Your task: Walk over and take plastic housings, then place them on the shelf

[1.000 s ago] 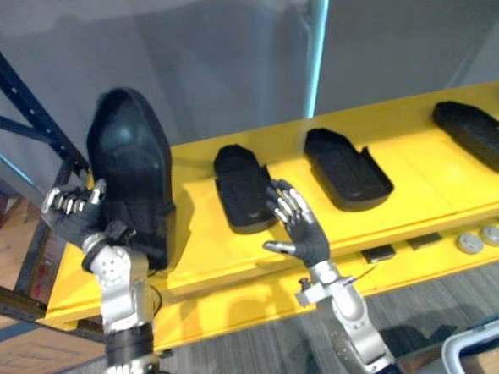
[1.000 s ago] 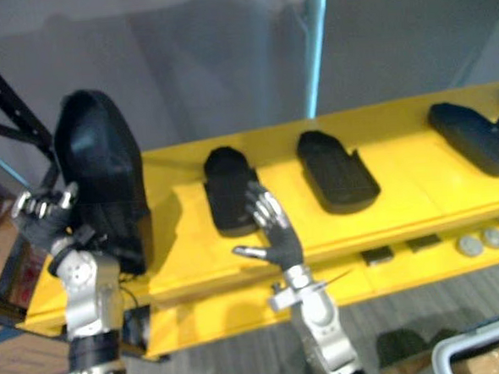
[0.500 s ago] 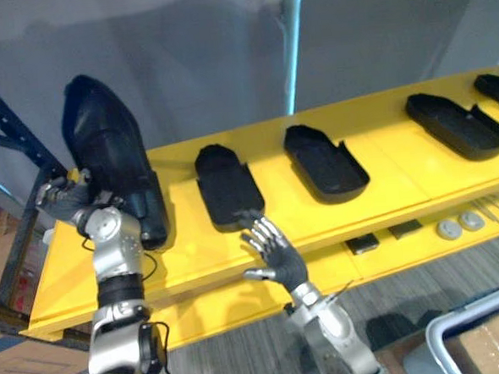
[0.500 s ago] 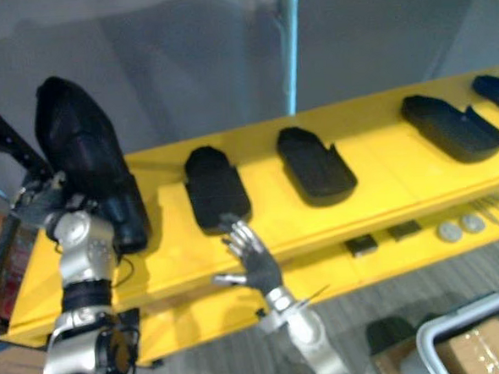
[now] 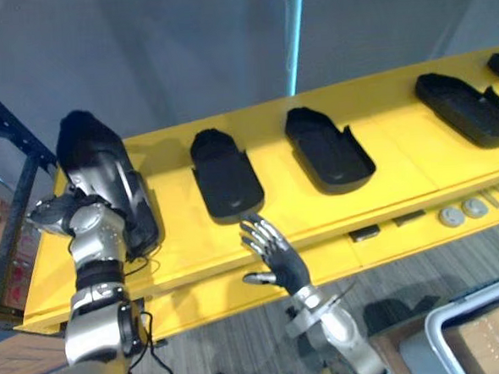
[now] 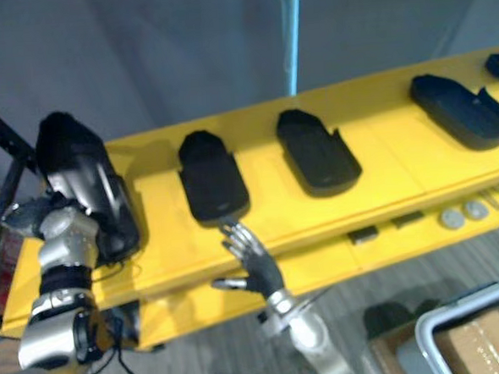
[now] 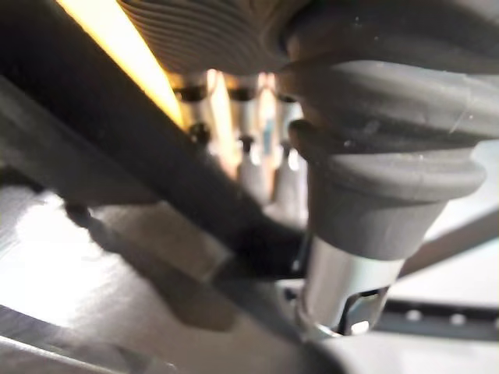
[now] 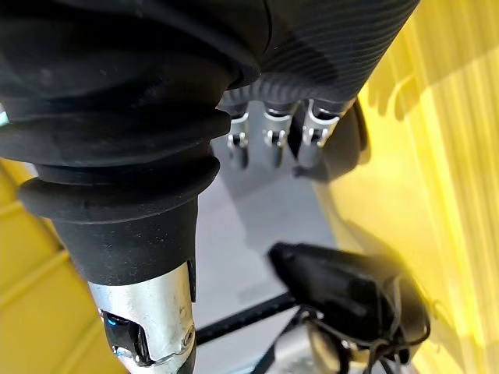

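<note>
Seemingly hooked round the rear edge of the housing [image 5: 105, 175], the fingers [image 7: 248, 160] of the left hand [image 5: 49, 214] hold it tilted up on end at the left end of the shelf [image 5: 186, 250]. Its lower end is down by the yellow board, though I cannot tell whether it touches. The right hand [image 5: 279, 257] hangs just off the shelf's front edge, its fingers [image 8: 273, 132] straight and apart, holding nothing. It is near a second housing [image 5: 225, 176], which lies flat. A third housing [image 5: 328, 148] and a fourth housing [image 5: 465, 106] lie flat further toward the right end.

The step in hand looks like laying the held housing down. To do it well, use the lower end as a pivot and tip the top down slowly. Line it up with the second housing, leaving a gap between them. Loosen the grip only once it sits flat. The right hand could steady the near end, clear of the neighbour.
</note>
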{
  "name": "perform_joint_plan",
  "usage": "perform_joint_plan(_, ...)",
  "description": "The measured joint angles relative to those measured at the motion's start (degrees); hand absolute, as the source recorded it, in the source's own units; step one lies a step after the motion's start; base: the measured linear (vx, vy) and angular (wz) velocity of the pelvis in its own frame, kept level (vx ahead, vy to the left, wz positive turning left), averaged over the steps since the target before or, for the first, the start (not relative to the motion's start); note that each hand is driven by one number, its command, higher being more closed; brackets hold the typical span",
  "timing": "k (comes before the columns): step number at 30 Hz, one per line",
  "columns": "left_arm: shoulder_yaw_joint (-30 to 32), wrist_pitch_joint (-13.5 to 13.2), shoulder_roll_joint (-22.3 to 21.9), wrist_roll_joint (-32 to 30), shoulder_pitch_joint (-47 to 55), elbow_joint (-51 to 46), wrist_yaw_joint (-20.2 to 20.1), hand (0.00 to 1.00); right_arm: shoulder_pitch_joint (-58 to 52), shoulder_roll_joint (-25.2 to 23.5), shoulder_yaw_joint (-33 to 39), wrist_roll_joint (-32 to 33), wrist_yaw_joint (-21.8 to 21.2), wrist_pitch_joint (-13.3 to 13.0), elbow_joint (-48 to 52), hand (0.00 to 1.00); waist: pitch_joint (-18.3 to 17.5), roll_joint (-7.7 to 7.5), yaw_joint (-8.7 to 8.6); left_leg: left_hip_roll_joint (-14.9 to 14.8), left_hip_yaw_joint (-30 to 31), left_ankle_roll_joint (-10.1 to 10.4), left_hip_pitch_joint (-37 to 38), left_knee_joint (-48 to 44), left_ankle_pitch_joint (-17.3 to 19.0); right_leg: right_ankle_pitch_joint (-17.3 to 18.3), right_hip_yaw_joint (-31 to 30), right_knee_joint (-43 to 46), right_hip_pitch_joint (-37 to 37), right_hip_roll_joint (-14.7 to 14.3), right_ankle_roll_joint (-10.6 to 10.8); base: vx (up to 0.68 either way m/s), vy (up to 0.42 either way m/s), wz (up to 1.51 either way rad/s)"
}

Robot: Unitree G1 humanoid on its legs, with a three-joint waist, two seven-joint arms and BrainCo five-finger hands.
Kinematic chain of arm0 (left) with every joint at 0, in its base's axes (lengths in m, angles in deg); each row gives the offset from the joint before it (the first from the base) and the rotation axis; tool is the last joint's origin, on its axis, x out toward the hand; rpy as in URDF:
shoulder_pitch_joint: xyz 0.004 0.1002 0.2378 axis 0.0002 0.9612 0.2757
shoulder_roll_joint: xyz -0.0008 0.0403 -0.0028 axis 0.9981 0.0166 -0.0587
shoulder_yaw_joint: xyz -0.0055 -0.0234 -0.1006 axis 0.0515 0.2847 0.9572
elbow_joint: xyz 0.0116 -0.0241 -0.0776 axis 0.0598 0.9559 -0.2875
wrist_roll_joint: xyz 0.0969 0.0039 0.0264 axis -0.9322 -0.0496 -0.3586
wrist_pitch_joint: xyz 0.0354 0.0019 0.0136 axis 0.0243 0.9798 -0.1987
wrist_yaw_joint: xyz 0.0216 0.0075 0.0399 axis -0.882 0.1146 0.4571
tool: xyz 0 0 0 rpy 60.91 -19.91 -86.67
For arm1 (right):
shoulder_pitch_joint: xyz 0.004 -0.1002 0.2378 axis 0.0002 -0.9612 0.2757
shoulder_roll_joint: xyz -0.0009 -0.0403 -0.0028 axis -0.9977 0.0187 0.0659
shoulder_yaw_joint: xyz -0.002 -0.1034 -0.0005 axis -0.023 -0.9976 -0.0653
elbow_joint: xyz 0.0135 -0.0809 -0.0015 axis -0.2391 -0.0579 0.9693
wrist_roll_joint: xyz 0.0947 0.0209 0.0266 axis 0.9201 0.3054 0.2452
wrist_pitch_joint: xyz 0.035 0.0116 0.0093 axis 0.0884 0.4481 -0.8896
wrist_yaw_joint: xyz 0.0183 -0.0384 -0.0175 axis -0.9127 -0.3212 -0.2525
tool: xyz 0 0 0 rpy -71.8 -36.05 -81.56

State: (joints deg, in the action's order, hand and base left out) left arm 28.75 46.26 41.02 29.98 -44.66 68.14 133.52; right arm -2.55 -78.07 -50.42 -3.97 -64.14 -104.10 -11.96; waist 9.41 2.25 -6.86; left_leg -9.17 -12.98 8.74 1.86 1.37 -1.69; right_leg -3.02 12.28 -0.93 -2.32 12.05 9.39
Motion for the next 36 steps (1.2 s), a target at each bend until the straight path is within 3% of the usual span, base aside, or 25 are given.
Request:
perform_joint_plan(8, 0.66, 2.31, 4.56, 0.04, -4.38, 7.26, -2.48, 1.00, 0.14, 1.49, 0.00, 1.13, 0.12, 0.21, 1.20, 0.00, 4.04, 0.12, -0.26, -0.22, -0.32, -0.12, -2.29, -1.87, 0.27, 0.35, -1.48, 2.99, 3.49, 0.18, -0.17, -0.04, 0.008, -0.05)
perform_joint_plan(14, 0.45, 2.60, 6.64, 0.42, -6.74, 11.45, -4.76, 1.00, 0.82, 2.47, 0.14, 2.29, 0.08, 0.25, 3.41, 0.00, 5.52, 0.26, -0.54, -0.21, -0.86, -0.20, -3.97, -2.30, 0.18, 0.63, -2.45, 4.60, 6.22, 0.32, -0.31, 0.00, 0.002, -0.03)
perform_joint_plan(15, 0.44, 2.56, 6.96, 0.45, -6.86, 11.46, -4.91, 0.00, 0.96, 2.69, 0.21, 2.38, 0.08, 0.25, 3.68, 0.00, 5.97, 0.26, -0.57, -0.21, -1.10, -0.20, -3.97, -2.37, 0.18, 0.63, -2.64, 4.63, 6.33, 0.34, -0.31, 0.00, 0.004, -0.08)
perform_joint_plan(18, 0.00, 0.17, 7.32, 1.98, -7.46, 11.49, -5.84, 0.00, 1.27, 2.82, 0.19, 2.29, 0.07, 0.18, 4.21, 0.00, 6.95, 0.40, -0.59, -0.21, -1.38, -0.20, -3.97, -2.49, 0.19, 0.65, -2.80, 4.65, 6.38, 0.34, -0.33, 0.00, 0.001, -0.02)
perform_joint_plan(22, -3.18, -6.75, 9.73, 2.16, -9.69, 10.93, -7.30, 0.00, 0.80, 2.80, 0.35, 2.29, 0.08, -1.02, 4.41, 0.00, 7.08, 0.39, -1.03, -0.21, -1.56, -0.22, -3.85, -2.50, 0.22, 0.73, -3.00, 4.70, 6.41, 0.34, -0.35, 0.00, 0.000, 0.00)
perform_joint_plan(24, -6.62, -10.15, 11.52, -1.05, -11.15, 7.08, -8.74, 0.00, -0.09, 2.70, 1.58, 2.29, -0.16, -2.35, 4.55, 0.00, 7.07, 0.37, -1.36, -0.21, -1.76, -0.22, -3.55, -2.40, 0.22, 0.73, -3.19, 4.70, 6.29, 0.34, -0.34, -0.01, 0.003, -0.04)
perform_joint_plan(30, -9.97, -16.03, 10.92, -7.27, -9.15, -0.82, -11.32, 0.00, -1.25, 2.59, 4.41, 2.31, -0.19, -5.14, 4.65, 0.00, 6.93, 0.27, -2.02, -0.28, -2.60, -0.20, -0.61, -1.28, 0.23, 0.62, -3.62, 3.68, 3.84, 0.10, -0.18, 0.00, 0.001, -0.07)
perform_joint_plan(33, -10.34, -19.24, 10.24, -9.99, -4.10, -10.13, -12.40, 0.00, -1.62, 1.80, 6.31, 0.75, 0.95, -6.58, 5.42, 0.00, 6.73, 0.27, -1.79, -0.23, -2.96, 0.01, 0.93, 0.19, 0.08, 0.31, -3.35, 2.63, 2.57, -0.10, 0.18, 0.00, 0.000, -0.02)
perform_joint_plan(36, -10.12, -22.17, 6.98, -14.13, 3.06, -24.58, -14.33, 0.00, -3.39, 0.33, 9.67, -0.77, 2.34, -7.46, 9.39, 0.00, 3.67, 0.32, -1.01, -0.14, -3.02, 0.24, 1.55, 1.62, -0.10, 0.28, -2.90, 1.85, 2.14, -0.23, 0.21, 0.07, 0.002, 0.02)
